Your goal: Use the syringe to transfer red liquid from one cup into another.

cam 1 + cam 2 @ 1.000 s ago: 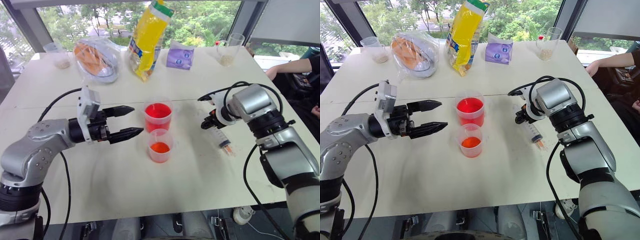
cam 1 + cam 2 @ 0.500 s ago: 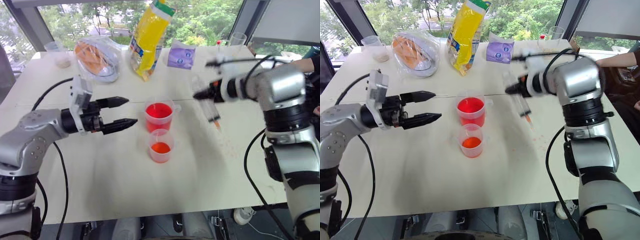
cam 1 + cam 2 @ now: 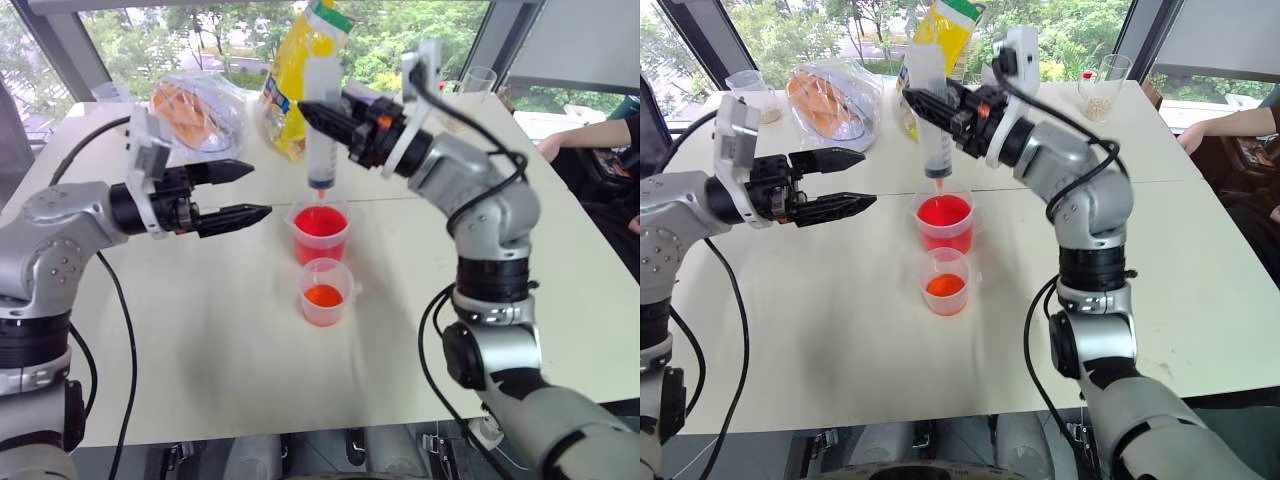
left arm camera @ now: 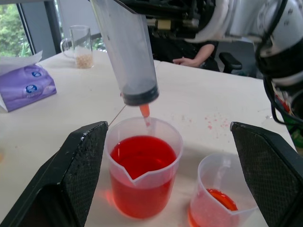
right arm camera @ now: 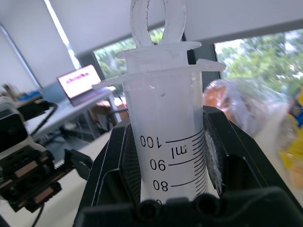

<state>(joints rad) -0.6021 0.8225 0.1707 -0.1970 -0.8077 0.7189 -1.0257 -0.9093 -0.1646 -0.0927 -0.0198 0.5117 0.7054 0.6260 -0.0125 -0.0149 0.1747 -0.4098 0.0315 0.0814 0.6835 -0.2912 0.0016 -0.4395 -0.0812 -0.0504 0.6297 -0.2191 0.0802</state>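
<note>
Syringe [image 3: 322, 135] pinched upright by right gripper [image 3: 340, 125], tip just over deep-red cup [image 3: 319, 232]; left gripper [image 3: 240, 193] spread, empty; risk: off-centre descent tips cup, spilling.

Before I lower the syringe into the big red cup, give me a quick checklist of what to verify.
1. Right gripper shut on the syringe: ok.
2. Syringe upright, tip down: ok.
3. Tip above the big red cup, not yet in the liquid: ok.
4. Plunger pushed fully in: ok, its flange sits on the barrel top in the right wrist view.
5. Left gripper open and apart from the cup: ok.
6. Small cup upright, beside the big one, out of the tip's path: ok.
</note>
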